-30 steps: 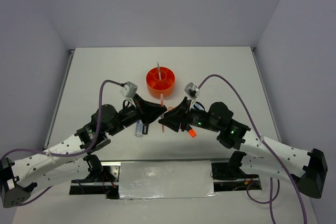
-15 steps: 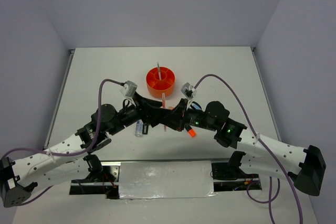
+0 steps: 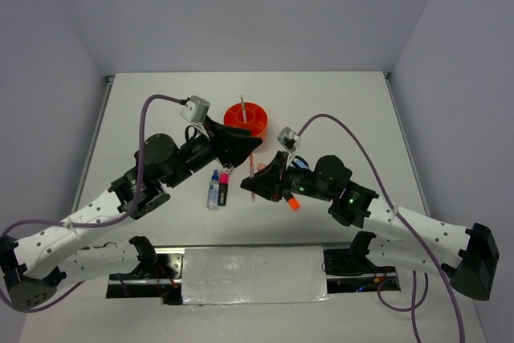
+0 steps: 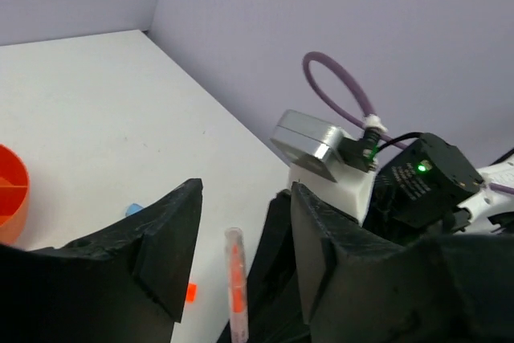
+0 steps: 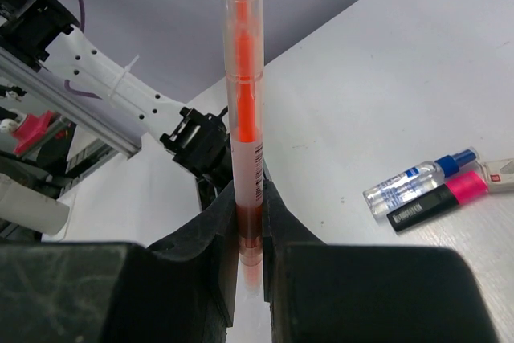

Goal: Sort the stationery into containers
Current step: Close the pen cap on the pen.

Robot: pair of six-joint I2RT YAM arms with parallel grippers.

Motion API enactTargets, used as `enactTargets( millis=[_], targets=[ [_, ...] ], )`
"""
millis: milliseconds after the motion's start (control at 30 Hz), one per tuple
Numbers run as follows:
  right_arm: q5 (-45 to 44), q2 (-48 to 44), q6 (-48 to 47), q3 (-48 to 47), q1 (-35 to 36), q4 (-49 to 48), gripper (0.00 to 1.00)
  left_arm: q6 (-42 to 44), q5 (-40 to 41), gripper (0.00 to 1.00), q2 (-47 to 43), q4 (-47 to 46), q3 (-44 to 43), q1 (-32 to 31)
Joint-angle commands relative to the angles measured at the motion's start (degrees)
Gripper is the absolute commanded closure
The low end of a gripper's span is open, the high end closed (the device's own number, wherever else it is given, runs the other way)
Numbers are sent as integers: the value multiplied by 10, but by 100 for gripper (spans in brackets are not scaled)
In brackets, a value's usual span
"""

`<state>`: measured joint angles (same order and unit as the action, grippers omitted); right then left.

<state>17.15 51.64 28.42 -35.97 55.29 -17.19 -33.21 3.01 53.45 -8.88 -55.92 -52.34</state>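
My right gripper (image 3: 259, 185) is shut on a thin orange pen (image 3: 251, 171), which stands up between its jaws in the right wrist view (image 5: 243, 78). My left gripper (image 3: 250, 144) hangs open just above and left of it, with the pen (image 4: 235, 287) showing beyond its gap, untouched. The round orange organiser (image 3: 252, 117) sits behind the left gripper, partly hidden, with a thin grey pen (image 3: 242, 107) standing in it. A blue-capped spray bottle (image 3: 214, 191) and a pink-black highlighter (image 3: 225, 189) lie side by side on the table. An orange-black highlighter (image 3: 293, 202) pokes out under the right arm.
A light-blue piece (image 4: 132, 209) lies on the table past the left finger. The right arm's wrist camera (image 4: 317, 146) is close in front of the left gripper. White walls close the table at the back and both sides.
The left gripper opened, let go of the orange pen and rose back toward the organiser. The right gripper closed on the pen. The spray bottle and pink highlighter are now uncovered.
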Motion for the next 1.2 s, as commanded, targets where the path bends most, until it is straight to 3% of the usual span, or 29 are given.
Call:
enactTargets(
  millis=[0,167,333,400,533,667,867,967,1167],
  targets=[
    [-9,-21,-12,-13,5,-7,100,10,-12,43,12,11,-15,9],
    [-10,-20,-17,-17,5,6,100,2,-17,43,10,3,6,14],
    [-13,-17,-18,-20,5,7,100,-3,-26,51,8,1,15,15],
    [-14,-15,-18,-22,5,7,100,-4,-36,61,5,-4,21,16],
    [-21,-8,-18,-26,5,13,100,-10,-47,69,3,-7,31,16],
    [-31,-7,-14,-30,5,15,100,-12,-49,100,3,-3,37,16],
    [-50,-1,-38,-76,5,71,100,-12,-64,100,10,4,51,16],
    [-77,14,-67,-155,0,115,100,-18,-75,100,11,0,71,15],
    [0,96,-90,-304,-86,156,100,-55,-92,100,6,-45,143,11]
  ],
)
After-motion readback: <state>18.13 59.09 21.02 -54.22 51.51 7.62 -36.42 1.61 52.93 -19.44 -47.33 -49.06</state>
